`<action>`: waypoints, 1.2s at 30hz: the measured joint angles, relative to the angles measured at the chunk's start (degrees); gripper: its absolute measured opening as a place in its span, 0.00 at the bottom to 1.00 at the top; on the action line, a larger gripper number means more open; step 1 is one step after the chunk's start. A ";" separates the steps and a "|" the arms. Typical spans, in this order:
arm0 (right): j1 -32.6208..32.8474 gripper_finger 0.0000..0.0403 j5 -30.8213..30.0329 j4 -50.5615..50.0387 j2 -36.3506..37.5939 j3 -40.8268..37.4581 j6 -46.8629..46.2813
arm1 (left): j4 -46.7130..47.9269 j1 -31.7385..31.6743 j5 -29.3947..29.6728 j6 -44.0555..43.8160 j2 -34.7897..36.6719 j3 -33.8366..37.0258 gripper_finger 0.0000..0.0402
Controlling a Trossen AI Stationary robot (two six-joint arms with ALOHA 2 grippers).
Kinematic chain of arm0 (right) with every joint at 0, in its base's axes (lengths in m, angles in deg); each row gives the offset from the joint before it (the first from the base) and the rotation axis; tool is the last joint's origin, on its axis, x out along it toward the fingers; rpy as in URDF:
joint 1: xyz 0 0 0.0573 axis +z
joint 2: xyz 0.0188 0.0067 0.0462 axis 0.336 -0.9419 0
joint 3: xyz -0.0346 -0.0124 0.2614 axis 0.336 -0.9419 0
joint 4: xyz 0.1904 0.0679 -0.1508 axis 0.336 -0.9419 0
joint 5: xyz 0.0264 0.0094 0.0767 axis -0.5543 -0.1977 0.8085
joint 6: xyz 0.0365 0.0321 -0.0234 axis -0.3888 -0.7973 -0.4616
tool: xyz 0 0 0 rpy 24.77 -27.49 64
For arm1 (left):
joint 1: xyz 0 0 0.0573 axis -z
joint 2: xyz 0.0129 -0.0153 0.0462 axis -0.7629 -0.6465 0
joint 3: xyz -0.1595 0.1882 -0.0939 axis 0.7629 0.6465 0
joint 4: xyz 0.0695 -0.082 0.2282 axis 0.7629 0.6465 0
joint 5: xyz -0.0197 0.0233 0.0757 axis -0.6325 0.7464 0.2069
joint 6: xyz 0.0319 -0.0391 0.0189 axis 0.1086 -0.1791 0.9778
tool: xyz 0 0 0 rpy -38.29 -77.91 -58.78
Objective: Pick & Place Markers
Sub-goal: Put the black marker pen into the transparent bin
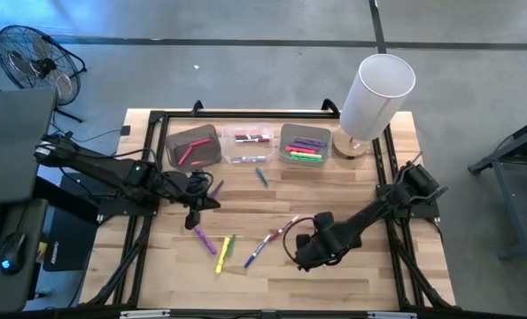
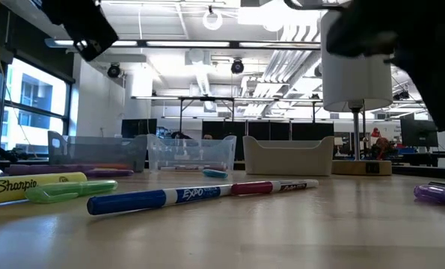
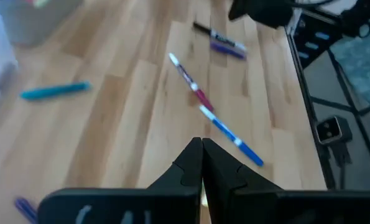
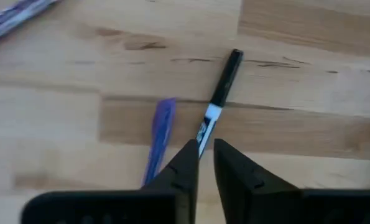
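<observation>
Loose markers lie flat on the wooden table [image 1: 352, 186]: a purple one [image 1: 203, 239], a yellow one [image 1: 220, 258], a green one [image 1: 230, 244], a blue-and-white one [image 1: 257, 250], a red-and-white one [image 1: 282, 230] and a teal one [image 1: 261, 177]. My left gripper [image 1: 205, 206] hangs shut above the table's left middle, its shut fingertips [image 3: 201, 149] aimed at the blue-and-white marker [image 3: 231, 134]. My right gripper [image 1: 303, 257] points down near the front, its fingertips [image 4: 206, 152] a small gap apart. They stand over the white end of a black-capped marker [image 4: 221, 93], beside a purple marker [image 4: 160, 137].
Three small bins stand in a row at the back, each with markers inside: a grey one [image 1: 192, 146], a clear one [image 1: 250, 146] and a pale one [image 1: 305, 144]. A white cylindrical lamp [image 1: 374, 93] stands on a wooden base at the back right. A black frame edges the table.
</observation>
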 joint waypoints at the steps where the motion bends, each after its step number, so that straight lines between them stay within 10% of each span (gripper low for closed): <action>1: 0.04 0.11 0.04 0.66 0.00 -0.97 -0.85 | 0.09 0.00 -0.87 -0.37 -0.02 0.16 0.00; 15: -1.53 0.31 5.28 19.33 0.04 -15.24 -3.66 | 0.02 -0.13 -1.86 3.19 0.00 0.33 0.00; 25: -3.00 0.06 5.66 24.78 0.70 -20.17 -2.28 | 1.39 -0.36 -0.24 13.30 0.90 0.35 0.00; 32: -6.60 0.06 5.09 19.30 0.00 -15.46 5.67 | 6.82 -10.33 -5.66 20.40 1.07 0.35 0.00; 36: -9.37 0.05 -5.08 14.66 -0.25 -9.88 10.64 | 7.11 -17.23 -11.64 23.61 1.07 0.35 0.00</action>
